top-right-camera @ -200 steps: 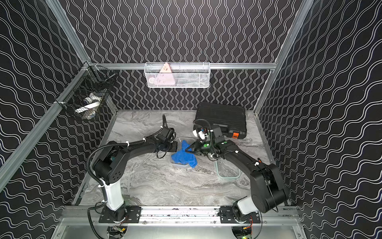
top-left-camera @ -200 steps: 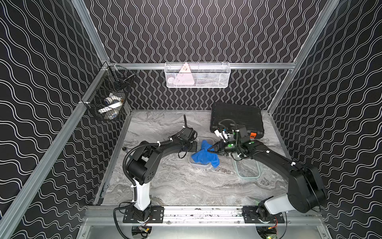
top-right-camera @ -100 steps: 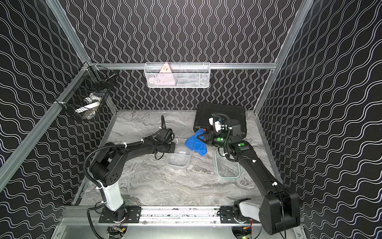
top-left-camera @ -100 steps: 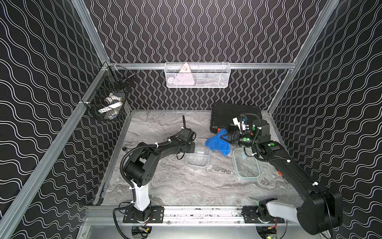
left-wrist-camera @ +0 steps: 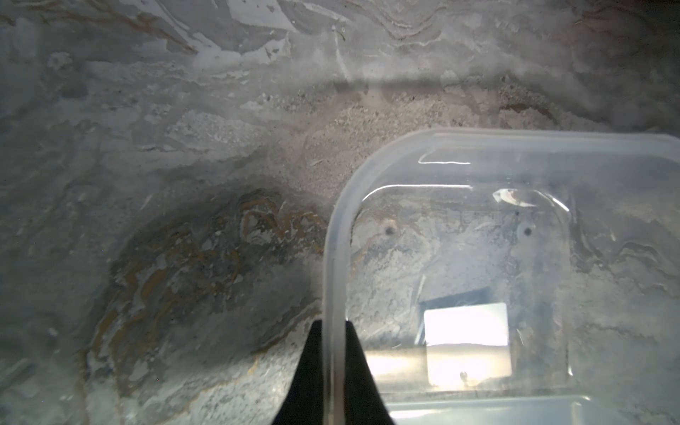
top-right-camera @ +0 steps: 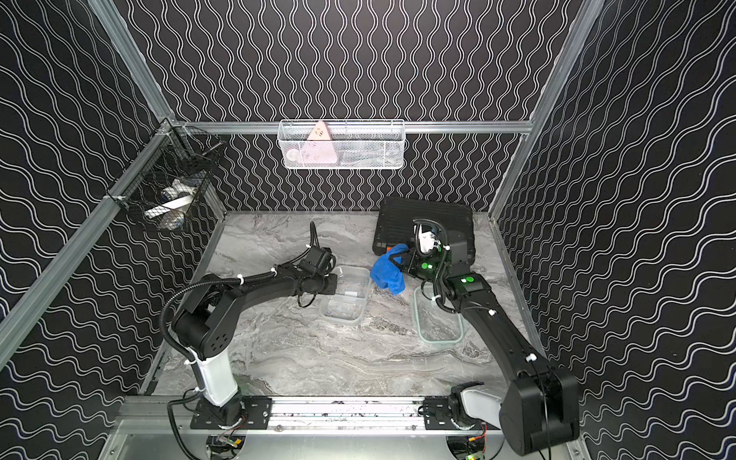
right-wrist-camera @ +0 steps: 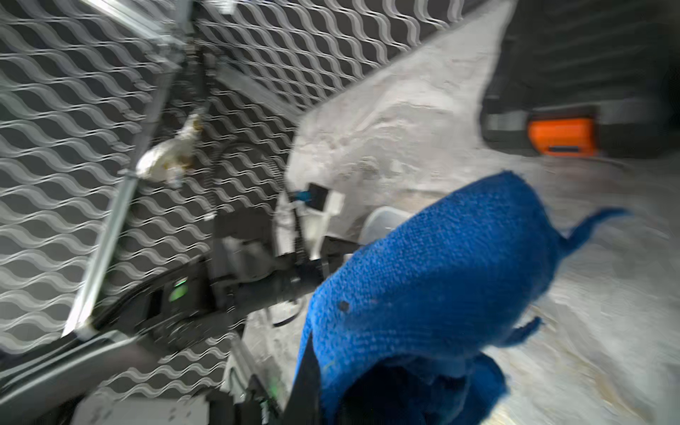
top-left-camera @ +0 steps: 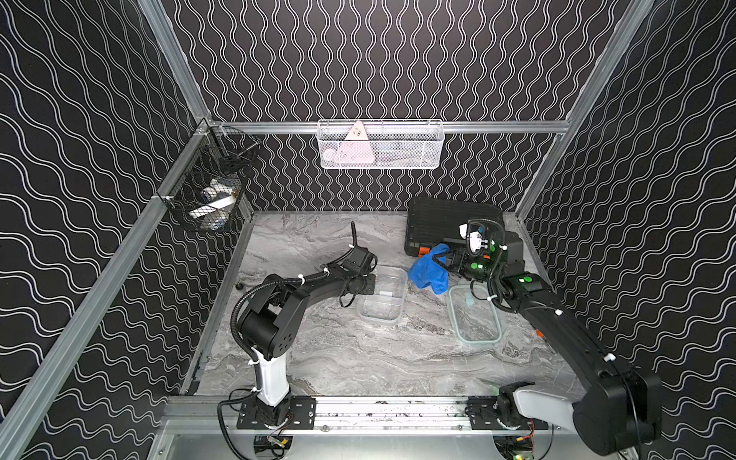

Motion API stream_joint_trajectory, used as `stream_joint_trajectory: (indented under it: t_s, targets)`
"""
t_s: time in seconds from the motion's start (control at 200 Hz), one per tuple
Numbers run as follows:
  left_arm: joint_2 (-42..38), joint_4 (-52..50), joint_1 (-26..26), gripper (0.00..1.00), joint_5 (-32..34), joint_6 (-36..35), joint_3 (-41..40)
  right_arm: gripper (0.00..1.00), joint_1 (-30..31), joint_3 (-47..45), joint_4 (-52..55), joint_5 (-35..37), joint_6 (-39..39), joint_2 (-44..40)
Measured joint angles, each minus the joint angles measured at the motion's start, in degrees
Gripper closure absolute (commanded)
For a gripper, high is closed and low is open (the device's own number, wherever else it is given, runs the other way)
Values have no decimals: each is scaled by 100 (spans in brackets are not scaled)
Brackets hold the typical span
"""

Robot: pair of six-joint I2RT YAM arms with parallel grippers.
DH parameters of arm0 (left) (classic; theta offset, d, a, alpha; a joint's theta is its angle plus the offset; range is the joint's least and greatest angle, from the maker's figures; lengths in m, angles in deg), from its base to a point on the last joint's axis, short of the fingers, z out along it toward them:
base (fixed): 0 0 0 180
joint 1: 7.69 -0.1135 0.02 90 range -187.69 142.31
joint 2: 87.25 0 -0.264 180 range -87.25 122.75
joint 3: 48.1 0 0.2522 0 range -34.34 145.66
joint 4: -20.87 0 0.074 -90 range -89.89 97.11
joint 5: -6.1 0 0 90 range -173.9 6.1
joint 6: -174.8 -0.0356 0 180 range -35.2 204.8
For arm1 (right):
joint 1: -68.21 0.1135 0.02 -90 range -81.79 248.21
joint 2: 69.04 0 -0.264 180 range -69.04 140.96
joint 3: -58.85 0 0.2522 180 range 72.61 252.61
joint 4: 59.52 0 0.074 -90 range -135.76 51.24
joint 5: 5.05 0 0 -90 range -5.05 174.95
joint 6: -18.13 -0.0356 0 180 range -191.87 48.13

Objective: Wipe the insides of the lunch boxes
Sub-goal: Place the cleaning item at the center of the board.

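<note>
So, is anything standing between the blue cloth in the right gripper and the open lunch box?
Nothing visible does. The blue cloth, shut in the right gripper, hangs beside the lunch box, whose top is open. The lid lies apart, and the left gripper pinches the opposite rim.

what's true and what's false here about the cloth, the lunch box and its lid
The right gripper holds the blue cloth. True.
The left gripper is shut on the lunch box's wall. True.
The blue cloth lies inside the lunch box. False: it hangs from the gripper, outside the box.
The lid is on the lunch box. False: it lies on the table, apart from the box.
</note>
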Motion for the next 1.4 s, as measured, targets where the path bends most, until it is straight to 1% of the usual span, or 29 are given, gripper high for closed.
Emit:
stream_joint_trajectory:
  t_s: [0.1,0.14,0.16,0.18,0.225,0.27,0.305,0.33,0.39,0.435,0.485,0.59,0.69,0.715,0.816,0.991,1.076,1.171,1.271,1.401]
  targets:
    - [-13,-7,0,95,4,0,-9,91,-2,20,498,328,136,411]
    - [-24,-26,-2,93,7,0,-11,85,-4,-7,619,372,140,542]
    - [-28,-33,-2,92,11,0,-11,80,-2,-20,662,391,155,608]
    - [-33,-44,-4,91,11,0,-11,72,-2,-31,699,400,160,673]
    - [-39,-59,-7,87,26,0,-11,49,0,-31,789,420,208,826]
    - [-48,-72,-7,82,33,0,-13,39,0,-31,852,431,280,953]
    - [-68,-79,-7,76,48,0,-31,31,0,-28,905,428,308,1043]
    - [-83,-94,-7,71,55,0,-46,27,2,-28,942,431,354,1093]
    - [-127,-140,-11,56,92,2,-85,19,2,-4,1032,428,472,1158]
    - [-168,-157,-11,46,111,-2,-109,14,2,37,1108,435,535,1169]
    - [-212,-173,-11,39,136,2,-125,9,2,81,1176,490,634,1165]
    - [-326,-170,-11,19,234,2,-164,0,2,168,1377,791,892,1062]
    - [-468,-162,-11,3,341,2,-245,0,2,177,1467,1088,1084,868]
    - [-503,-153,-11,1,369,0,-264,0,2,173,1467,1128,1141,822]
    - [-640,-96,-11,1,442,0,-313,0,2,155,1392,1071,1204,758]
    - [-686,-2,-13,1,474,2,-315,7,24,162,1075,420,1075,1224]
    - [-699,24,-13,1,476,2,-345,8,48,175,1049,256,990,1421]
    - [-778,42,-17,1,476,2,-448,12,59,175,951,105,879,1473]
    - [-841,105,-55,1,466,13,-531,19,107,197,765,-66,789,1593]
    - [-844,179,-79,1,439,26,-535,37,317,308,632,-212,684,1808]
